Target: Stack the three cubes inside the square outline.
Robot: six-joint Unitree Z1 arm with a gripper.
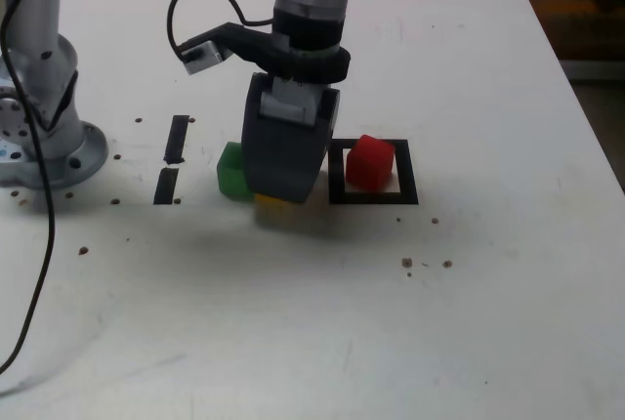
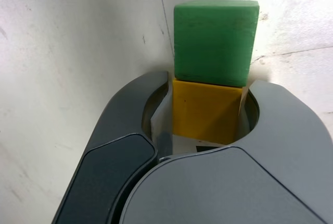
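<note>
My gripper (image 1: pixel 279 197) reaches down to the table, and in the wrist view my gripper (image 2: pixel 207 99) is shut on the yellow cube (image 2: pixel 206 110), which sits between the jaws. In the exterior view only a sliver of the yellow cube (image 1: pixel 270 203) shows under the grey fingers. The green cube (image 1: pixel 231 171) touches the yellow one on the exterior view's left, and in the wrist view the green cube (image 2: pixel 216 41) lies just beyond the fingertips. The red cube (image 1: pixel 370 162) rests inside the square outline (image 1: pixel 374 196), to the exterior view's right of the gripper.
Two short black tape strips (image 1: pixel 177 139) (image 1: pixel 166 186) lie to the exterior view's left of the cubes. The arm's base (image 1: pixel 49 142) stands at the far left with a black cable (image 1: pixel 39 273) trailing forward. The table edge (image 1: pixel 586 98) runs along the right.
</note>
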